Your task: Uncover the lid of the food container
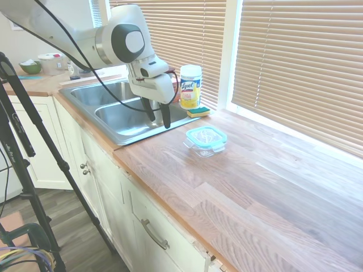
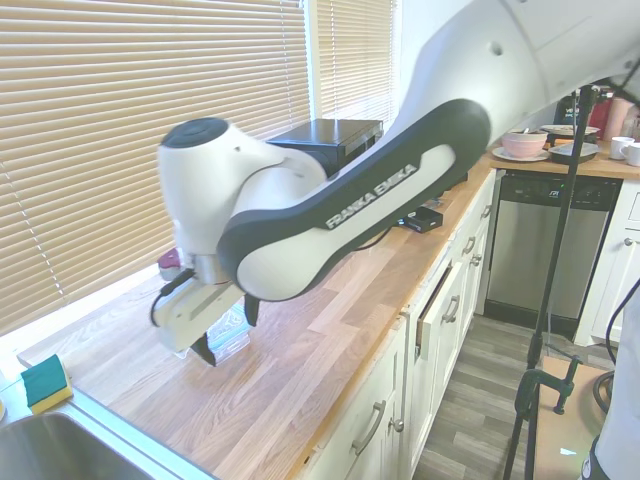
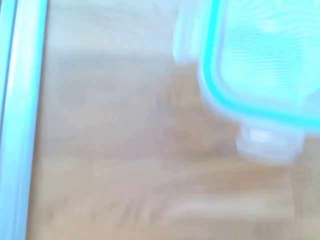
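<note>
Right now, 1st ext. view: white Franka arm's two-finger hand (image 1: 159, 118) hangs over the edge of the stainless double sink (image 1: 116, 133), fingers pointing down and a bit apart, nothing between them. Small clear rounded-square food container (image 1: 206, 148) sits on the wooden tabletop (image 1: 255, 192), just beside the sink edge, w/ its flat clear teal-rimmed lid (image 1: 206, 136) on top, apparently seated. Hand is near the tub but not over it and not touching. Behind it: tall yellow-labelled Lysol canister (image 1: 190, 86) w/ a yellow-green sponge (image 1: 198, 112) at its foot, both by the window.

2nd ext. view: arm body fills the frame; hand (image 2: 225, 330) seen from the opposite side, low over the tabletop, w/ the tub mostly hidden behind it. Sponge (image 2: 45, 384) shows at the sink corner. Finger gap is hard to read here.

Wrist view: blurry; teal rim of the lid (image 3: 260, 65) fills one corner, w/ what are prob. two clear latch tabs sticking out, wood grain beside it.

Doing the step well, as I judge it: shift the hand across until centred over one lid edge, come down straight, pinch the rim or a tab, then lift gently so the tub doesn't slide or come up too. Tabs may need unlatching first.

The wrist and 1st ext. views show the tabs; only the 1st ext. view shows the hand-to-tub offset.
</note>
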Available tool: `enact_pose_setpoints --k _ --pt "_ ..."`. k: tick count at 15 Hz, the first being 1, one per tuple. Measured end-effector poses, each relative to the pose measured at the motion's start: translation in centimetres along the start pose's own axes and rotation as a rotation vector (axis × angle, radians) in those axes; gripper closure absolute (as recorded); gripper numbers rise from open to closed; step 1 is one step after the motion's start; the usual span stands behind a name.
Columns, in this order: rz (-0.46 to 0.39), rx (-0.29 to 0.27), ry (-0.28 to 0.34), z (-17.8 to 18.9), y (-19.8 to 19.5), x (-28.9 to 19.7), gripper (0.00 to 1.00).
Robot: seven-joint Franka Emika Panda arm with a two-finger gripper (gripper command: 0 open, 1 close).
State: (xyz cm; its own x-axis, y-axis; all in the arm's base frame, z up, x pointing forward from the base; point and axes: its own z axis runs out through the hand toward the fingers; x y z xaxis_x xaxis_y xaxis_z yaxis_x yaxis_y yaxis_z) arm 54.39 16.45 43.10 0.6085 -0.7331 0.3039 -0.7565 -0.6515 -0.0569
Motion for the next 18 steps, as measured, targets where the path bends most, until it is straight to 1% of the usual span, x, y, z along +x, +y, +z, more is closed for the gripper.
enact_pose_setpoints --k 3,5,9,14,17,18 --pt "0.012 -0.06 0.093 1.7 -4.1 -1.2 0.0" --pt "0.02 -0.095 0.139 3.1 -6.4 -1.2 0.0" --pt "0.041 -0.191 0.288 6.2 -10.0 -0.1 0.0" --pt "0.041 -0.296 0.372 10.6 -13.2 0.2 0.0" --pt "0.017 -0.349 0.446 12.8 -14.0 0.5 0.0" --pt "0.01 -0.367 0.463 13.5 -14.1 0.5 0.0"
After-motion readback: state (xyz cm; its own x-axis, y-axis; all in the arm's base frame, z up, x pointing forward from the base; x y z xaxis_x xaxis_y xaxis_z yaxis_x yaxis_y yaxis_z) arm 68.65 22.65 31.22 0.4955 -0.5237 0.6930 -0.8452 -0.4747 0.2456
